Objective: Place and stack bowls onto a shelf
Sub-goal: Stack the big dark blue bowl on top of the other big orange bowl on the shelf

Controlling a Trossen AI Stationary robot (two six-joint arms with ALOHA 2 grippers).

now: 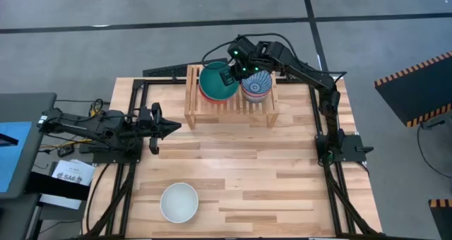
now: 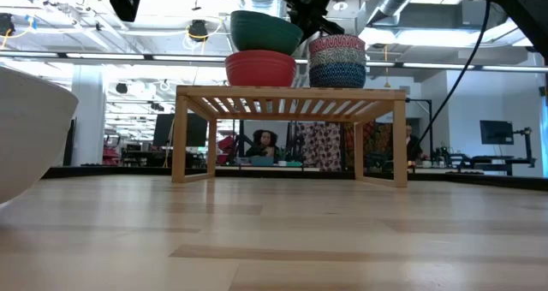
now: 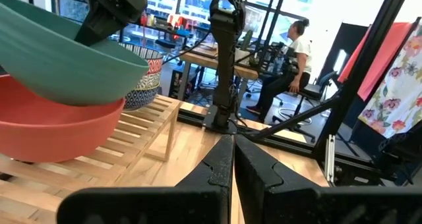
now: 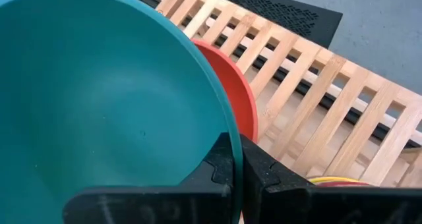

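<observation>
Right gripper: clamped on the round teal-green bowl's rim, over the slatted light-wood shelf.
Relation: teal bowl tilted directly above the plain red bowl, not seated.
Left gripper: fingers together, idle at the worktop's left edge.

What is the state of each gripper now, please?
Left gripper: shut, holding nothing.
Right gripper: shut on the teal bowl's rim, over the red bowl.

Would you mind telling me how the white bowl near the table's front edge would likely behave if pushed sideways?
The round white bowl looks rigid and glossy, so it would probably slide across the smooth plank table rather than deform. It sits upright and looks wide and low, so tipping seems unlikely. It looks ceramic, so possibly breakable.
</observation>
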